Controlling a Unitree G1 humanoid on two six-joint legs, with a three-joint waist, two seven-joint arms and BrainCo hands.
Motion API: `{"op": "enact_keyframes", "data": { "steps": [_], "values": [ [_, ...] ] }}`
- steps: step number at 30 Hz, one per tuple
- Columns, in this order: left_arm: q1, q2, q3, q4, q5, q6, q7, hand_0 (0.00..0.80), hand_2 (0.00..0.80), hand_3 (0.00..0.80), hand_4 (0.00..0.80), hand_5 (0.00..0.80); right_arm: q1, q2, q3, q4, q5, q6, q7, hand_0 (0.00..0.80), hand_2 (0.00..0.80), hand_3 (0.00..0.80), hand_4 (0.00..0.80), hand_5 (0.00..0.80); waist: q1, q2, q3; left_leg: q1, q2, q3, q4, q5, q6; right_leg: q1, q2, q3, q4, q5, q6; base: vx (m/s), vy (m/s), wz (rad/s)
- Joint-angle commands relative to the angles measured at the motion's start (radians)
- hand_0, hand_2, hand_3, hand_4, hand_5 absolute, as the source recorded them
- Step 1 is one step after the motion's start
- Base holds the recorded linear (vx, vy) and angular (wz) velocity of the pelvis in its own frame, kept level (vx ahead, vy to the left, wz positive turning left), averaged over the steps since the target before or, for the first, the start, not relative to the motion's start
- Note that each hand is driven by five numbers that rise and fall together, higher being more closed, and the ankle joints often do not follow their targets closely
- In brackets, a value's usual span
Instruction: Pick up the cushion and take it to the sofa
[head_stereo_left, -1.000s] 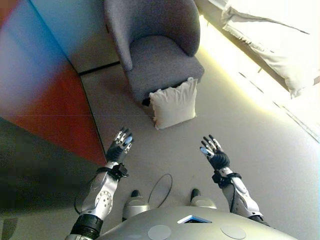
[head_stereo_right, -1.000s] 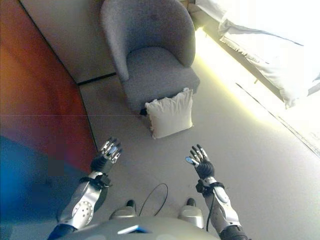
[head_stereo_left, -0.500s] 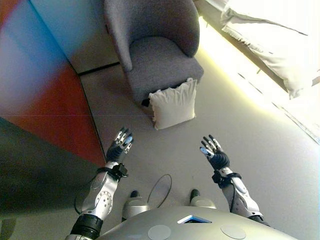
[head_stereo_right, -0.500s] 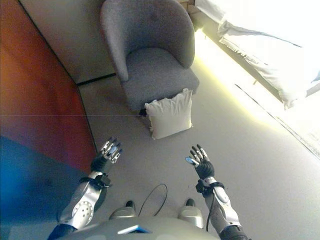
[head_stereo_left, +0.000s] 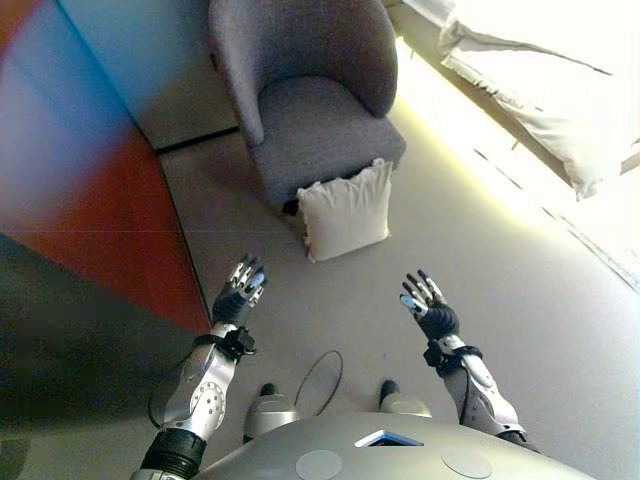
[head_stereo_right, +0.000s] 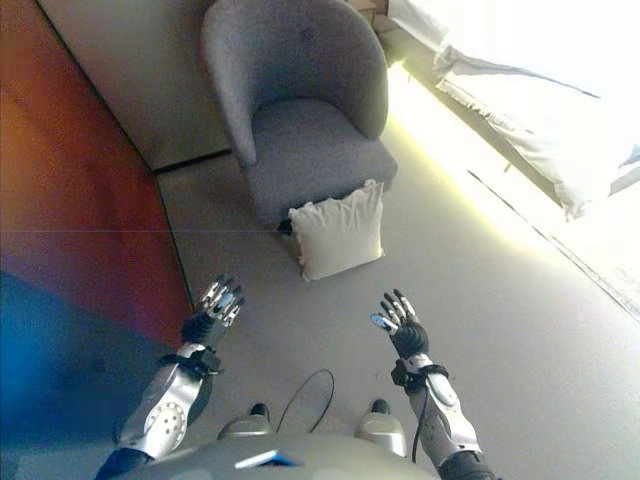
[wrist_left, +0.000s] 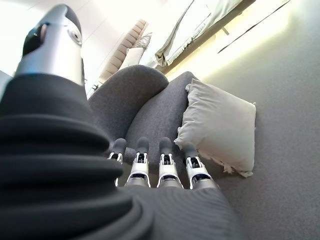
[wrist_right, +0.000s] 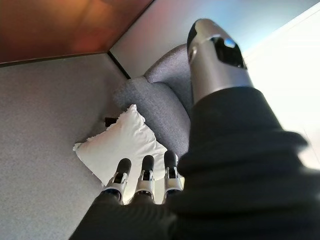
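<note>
- The white cushion (head_stereo_left: 347, 210) stands on the grey floor (head_stereo_left: 520, 300). It leans against the front of the grey armchair (head_stereo_left: 310, 100).
- The left hand (head_stereo_left: 240, 290) is held up in the air with its fingers straight and spread. It holds nothing.
- The right hand (head_stereo_left: 425, 303) is up too, fingers straight and apart. It is empty as well.
- Both hands are well apart from the cushion, which sits ahead of them and between them.
- A bed with pale sheets (head_stereo_left: 540, 90) is off to the right.
- The job looks like it has barely begun. Nothing is picked up yet.
- What is left, I think: get closer, reach down, take the cushion with both hands, then carry it to the seat.
</note>
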Motion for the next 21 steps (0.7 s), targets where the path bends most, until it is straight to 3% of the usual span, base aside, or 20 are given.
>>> {"op": "enact_keyframes", "data": {
  "steps": [1,9,15,21],
  "values": [
    [0.003,0.026,0.035,-0.072,0.012,-0.048,-0.029,0.0,0.0,0.0,0.0,0.0,-0.018,0.0,-0.008,-0.084,-0.008,-0.022,0.02,0.0,0.0,0.0,0.0,0.0,-0.021,-0.011,0.019,-0.006,-0.029,0.039,0.06,-0.099,0.081,-0.009,-0.013,-0.046,0.021,-0.03,0.011,0.022,-0.02,-0.12],
    [-0.024,0.038,0.048,-0.058,-0.024,-0.059,-0.043,0.0,0.0,0.0,0.0,0.0,-0.044,-0.029,-0.009,-0.081,0.005,-0.028,0.028,0.0,0.0,0.0,0.0,0.0,-0.022,-0.021,0.062,-0.073,-0.012,0.033,0.172,-0.117,0.08,-0.052,-0.006,-0.009,0.076,-0.046,-0.008,-0.021,-0.065,-0.13],
    [0.023,0.019,0.044,-0.086,-0.009,-0.03,-0.048,0.0,0.0,0.0,0.0,0.0,-0.01,-0.028,-0.026,-0.112,-0.003,-0.004,0.022,0.0,0.0,0.0,0.0,0.0,-0.021,-0.028,0.035,-0.032,-0.013,0.023,0.137,-0.118,0.078,-0.011,0.016,-0.01,0.045,-0.052,-0.018,0.087,-0.046,-0.01],
    [0.023,0.022,0.029,-0.088,0.014,-0.036,-0.055,0.0,0.0,0.0,0.0,0.0,0.007,-0.023,-0.03,-0.109,0.001,-0.011,0.03,0.0,0.0,0.0,0.0,0.0,-0.035,-0.02,0.025,-0.026,-0.015,0.037,0.136,-0.121,0.076,-0.015,0.011,-0.013,0.049,-0.05,-0.016,0.007,0.001,0.0]
  ]
}}
